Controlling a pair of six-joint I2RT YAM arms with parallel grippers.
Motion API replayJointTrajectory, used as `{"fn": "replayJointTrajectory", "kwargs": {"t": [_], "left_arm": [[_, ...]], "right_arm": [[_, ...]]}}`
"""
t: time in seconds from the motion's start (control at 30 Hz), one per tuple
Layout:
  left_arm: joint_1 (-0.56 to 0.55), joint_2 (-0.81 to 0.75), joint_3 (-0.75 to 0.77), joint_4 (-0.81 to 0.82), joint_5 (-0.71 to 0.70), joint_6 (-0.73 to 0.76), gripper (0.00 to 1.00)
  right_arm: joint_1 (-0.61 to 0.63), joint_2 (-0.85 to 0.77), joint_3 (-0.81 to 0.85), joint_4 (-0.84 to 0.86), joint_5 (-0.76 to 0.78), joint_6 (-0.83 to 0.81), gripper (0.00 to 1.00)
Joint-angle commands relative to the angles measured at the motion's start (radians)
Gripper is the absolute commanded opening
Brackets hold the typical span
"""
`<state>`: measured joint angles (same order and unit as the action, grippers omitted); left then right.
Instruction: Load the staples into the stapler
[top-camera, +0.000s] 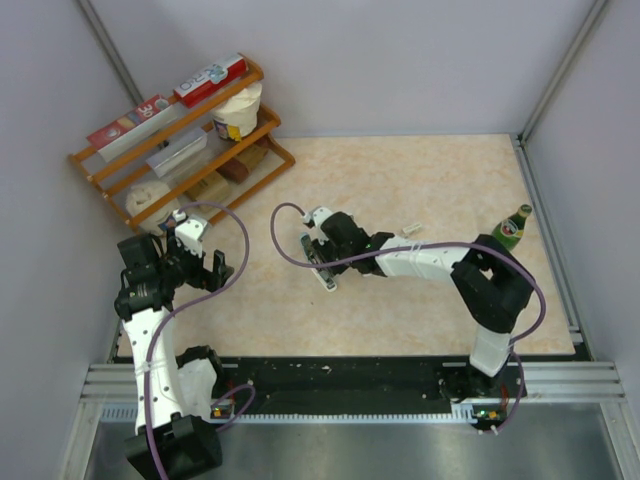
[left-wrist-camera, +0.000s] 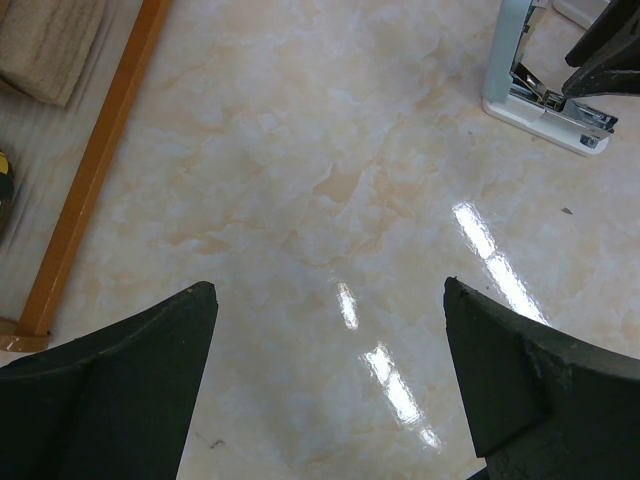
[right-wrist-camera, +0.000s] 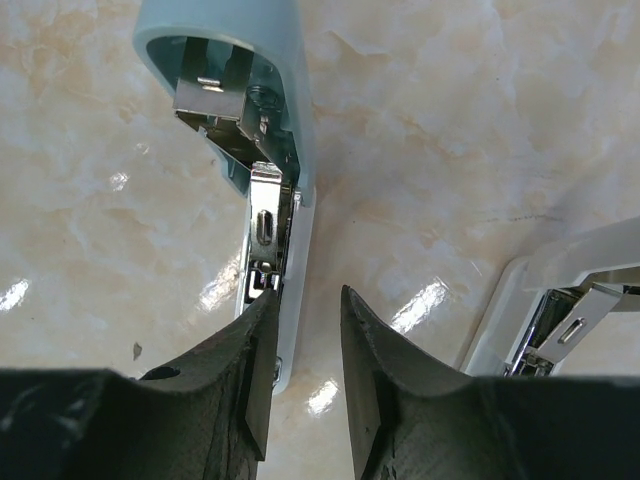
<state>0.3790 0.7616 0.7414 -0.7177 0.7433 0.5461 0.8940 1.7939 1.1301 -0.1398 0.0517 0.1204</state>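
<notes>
A light-blue stapler (right-wrist-camera: 285, 150) lies open on the table, lid (right-wrist-camera: 225, 60) swung back and metal magazine (right-wrist-camera: 263, 235) bare. My right gripper (right-wrist-camera: 305, 330) hovers right over its near end with the fingers only a narrow gap apart and nothing between them; the left finger covers the magazine's end. In the top view the gripper (top-camera: 320, 248) is above the stapler (top-camera: 325, 272). A tiny whitish packet, apparently the staples (top-camera: 410, 232), lies on the table right of it. My left gripper (left-wrist-camera: 330, 300) is wide open and empty over bare table.
A second white stapler (right-wrist-camera: 560, 310) lies open just right of the right gripper. A green bottle (top-camera: 513, 227) stands at the right edge. A wooden shelf (top-camera: 180, 140) with boxes fills the back left corner; its foot (left-wrist-camera: 95, 170) shows beside the left gripper.
</notes>
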Motion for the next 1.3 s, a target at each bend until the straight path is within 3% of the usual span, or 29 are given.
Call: {"fn": "replayJointTrajectory", "kwargs": {"t": [0.0, 0.63, 0.87, 1.03, 1.2, 1.27], "left_arm": [[0.006, -0.004, -0.008, 0.034, 0.013, 0.012, 0.99], [0.006, -0.001, -0.007, 0.032, 0.014, 0.012, 0.99], [0.006, -0.004, -0.007, 0.031, 0.014, 0.014, 0.99], [0.005, 0.001, -0.005, 0.027, 0.021, 0.018, 0.99], [0.004, -0.004, -0.007, 0.026, 0.025, 0.021, 0.99], [0.004, -0.002, -0.007, 0.027, 0.031, 0.020, 0.99]], "right_arm": [[0.011, 0.025, 0.051, 0.036, -0.006, 0.010, 0.32], [0.008, -0.056, 0.071, 0.022, 0.020, -0.039, 0.32], [0.002, -0.091, 0.079, 0.014, 0.066, -0.099, 0.37], [-0.023, -0.136, 0.077, 0.011, 0.088, -0.160, 0.53], [-0.052, -0.198, 0.071, 0.022, 0.167, -0.254, 0.78], [-0.063, -0.226, 0.047, 0.075, 0.221, -0.283, 0.95]]}}
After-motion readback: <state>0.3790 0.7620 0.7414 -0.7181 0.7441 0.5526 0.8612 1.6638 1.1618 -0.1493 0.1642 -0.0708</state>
